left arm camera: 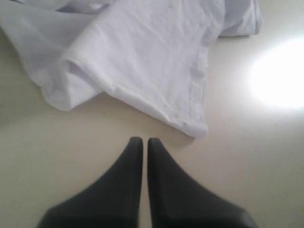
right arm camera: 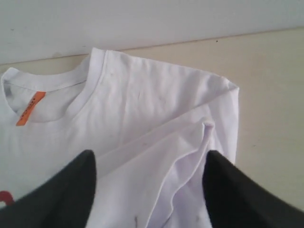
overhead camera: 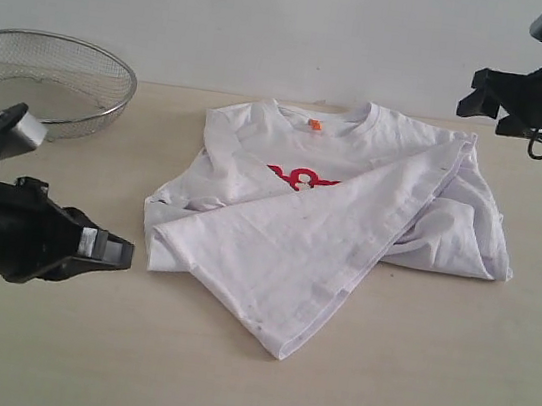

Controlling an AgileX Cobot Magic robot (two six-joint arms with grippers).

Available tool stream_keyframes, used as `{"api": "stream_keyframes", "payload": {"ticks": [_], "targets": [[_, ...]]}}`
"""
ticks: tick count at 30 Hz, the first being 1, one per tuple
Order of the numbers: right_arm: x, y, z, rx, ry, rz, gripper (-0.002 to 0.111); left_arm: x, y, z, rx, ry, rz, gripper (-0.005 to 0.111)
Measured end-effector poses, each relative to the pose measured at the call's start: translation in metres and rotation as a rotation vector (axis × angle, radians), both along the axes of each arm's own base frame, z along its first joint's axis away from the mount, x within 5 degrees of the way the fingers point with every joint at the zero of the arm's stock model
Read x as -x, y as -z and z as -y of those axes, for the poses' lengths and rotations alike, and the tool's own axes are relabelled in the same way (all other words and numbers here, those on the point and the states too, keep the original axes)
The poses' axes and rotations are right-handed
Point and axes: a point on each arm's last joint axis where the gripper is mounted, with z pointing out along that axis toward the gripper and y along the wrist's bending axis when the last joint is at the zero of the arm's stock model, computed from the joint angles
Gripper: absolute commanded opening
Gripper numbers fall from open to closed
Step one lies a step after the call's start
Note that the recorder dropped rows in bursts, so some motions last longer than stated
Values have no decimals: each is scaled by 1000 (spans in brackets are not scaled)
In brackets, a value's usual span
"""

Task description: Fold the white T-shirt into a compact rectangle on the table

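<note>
Left gripper (overhead camera: 115,250): nearest, raised, just off the white T-shirt's (overhead camera: 295,247) near left corner; jaws pressed together, nothing between them.
Table (overhead camera: 427,387): pale beige, bears the shirt.
White T-shirt: lies flat, partly folded; a hemmed panel crosses the chest diagonally, hiding part of the red lettering (overhead camera: 300,178); orange neck tag (overhead camera: 314,125) at the far collar.
Wire-mesh basket (overhead camera: 46,81): far left of the shirt, well apart.
Right gripper (right arm camera: 151,159): raised above the shirt's far right shoulder; jaws spread wide, empty.
</note>
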Motion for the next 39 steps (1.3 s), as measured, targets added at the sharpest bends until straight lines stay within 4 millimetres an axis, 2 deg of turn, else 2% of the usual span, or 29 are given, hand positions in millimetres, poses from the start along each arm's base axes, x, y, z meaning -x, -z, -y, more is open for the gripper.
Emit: {"api": "stream_keyframes", "payload": {"ticks": [4, 10, 13, 15, 18, 23, 25, 32, 39], "targets": [[3, 1, -4, -36, -36, -33, 0, 8, 3, 18, -21, 55, -23, 5], [10, -15, -11, -58, -113, -36, 0, 13, 24, 40, -32, 47, -176, 5], [13, -26, -14, -53, -142, -22, 0, 0, 32, 46, -36, 31, -209, 5], [15, -32, -15, -52, -154, -14, 0, -11, 37, 52, -26, 33, -223, 10], [17, -38, -16, -48, -173, -7, 0, -22, 41, 64, 33, 79, -246, 24], [20, -38, -19, -58, -217, -24, 0, -41, 50, 74, 41, 103, -240, 56], [21, -38, -20, -61, -233, -31, 0, -44, 52, 74, 26, 96, -239, 63], [22, -37, -21, -58, -255, -44, 0, -49, 59, 67, -51, 0, -280, 63], [23, -37, -22, -60, -261, -46, 0, -55, 60, 64, -51, -95, -289, 63]]}}
